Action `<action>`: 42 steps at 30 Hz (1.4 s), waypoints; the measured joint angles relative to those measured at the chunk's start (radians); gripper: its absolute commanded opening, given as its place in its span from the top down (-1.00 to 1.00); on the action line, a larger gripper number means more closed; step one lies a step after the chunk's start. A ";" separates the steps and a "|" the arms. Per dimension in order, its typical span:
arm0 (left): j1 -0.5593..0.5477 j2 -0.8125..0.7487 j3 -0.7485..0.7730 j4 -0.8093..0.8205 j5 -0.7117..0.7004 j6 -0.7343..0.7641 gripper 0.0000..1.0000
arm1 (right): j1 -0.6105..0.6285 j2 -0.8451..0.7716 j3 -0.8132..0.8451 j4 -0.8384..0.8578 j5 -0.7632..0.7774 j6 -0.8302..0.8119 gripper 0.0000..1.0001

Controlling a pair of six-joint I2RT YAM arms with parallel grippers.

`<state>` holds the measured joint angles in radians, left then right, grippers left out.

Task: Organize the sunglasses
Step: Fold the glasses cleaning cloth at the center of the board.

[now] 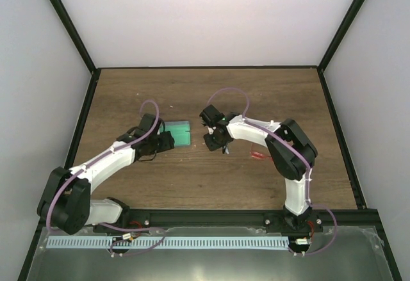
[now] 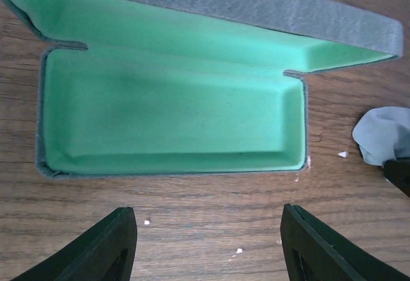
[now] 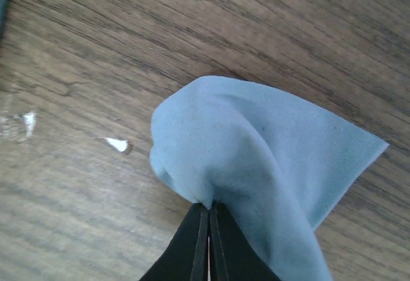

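Observation:
The sunglasses lie on the table as a thin red shape, close under my right arm's elbow and partly hidden by it. Left of them, my right gripper is shut on a bunched corner of the small light blue cloth, which trails onto the wood. The grey-blue case lies open with its green inside bare and its lid standing up behind. My left gripper is open just in front of the case, holding nothing. From the left wrist view the cloth shows to the right of the case.
Small white flecks dot the wooden table. Black frame posts and white walls bound the table on three sides. A metal rail runs along the near edge by the arm bases.

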<state>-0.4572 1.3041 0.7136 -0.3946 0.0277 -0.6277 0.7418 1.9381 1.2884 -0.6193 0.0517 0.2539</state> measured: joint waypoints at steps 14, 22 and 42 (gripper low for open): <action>-0.039 -0.063 0.008 -0.010 -0.032 -0.043 -0.29 | -0.022 -0.191 0.000 0.007 -0.076 0.045 0.99; -0.093 -0.037 0.038 0.023 -0.059 -0.077 -0.29 | -0.154 -0.299 -0.034 0.009 -0.146 0.042 0.99; -0.224 -0.027 0.036 0.045 -0.114 -0.102 -0.31 | -0.129 -0.380 -0.199 0.048 -0.414 0.047 0.97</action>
<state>-0.6811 1.2766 0.7498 -0.3500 -0.0864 -0.7296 0.6132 1.5581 1.0897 -0.5716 -0.3622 0.3012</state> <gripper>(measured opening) 0.653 0.016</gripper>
